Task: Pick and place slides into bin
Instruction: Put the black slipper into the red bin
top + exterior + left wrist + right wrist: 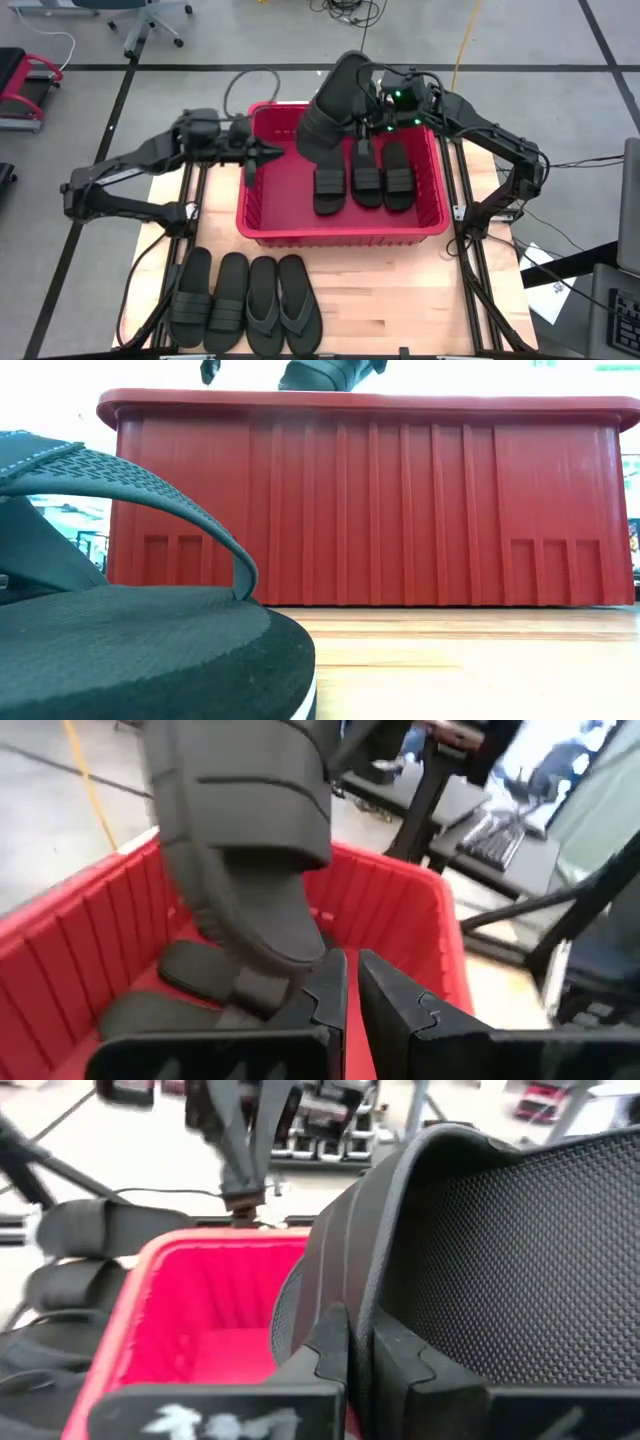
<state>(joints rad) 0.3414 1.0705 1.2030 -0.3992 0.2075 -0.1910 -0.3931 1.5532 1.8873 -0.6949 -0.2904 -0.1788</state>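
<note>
Being carried above the large red plastic crate by the right gripper, clamped shut on it: a black ribbed-strap rubber slide. Hanging over the middle of the crate's back rim, beside three slides already lying inside, long axis running steeply downward. Hovering nearby at the left rim, the left gripper, pinched nearly closed on nothing. Waiting near the table's front edge: four black sandals.
</note>
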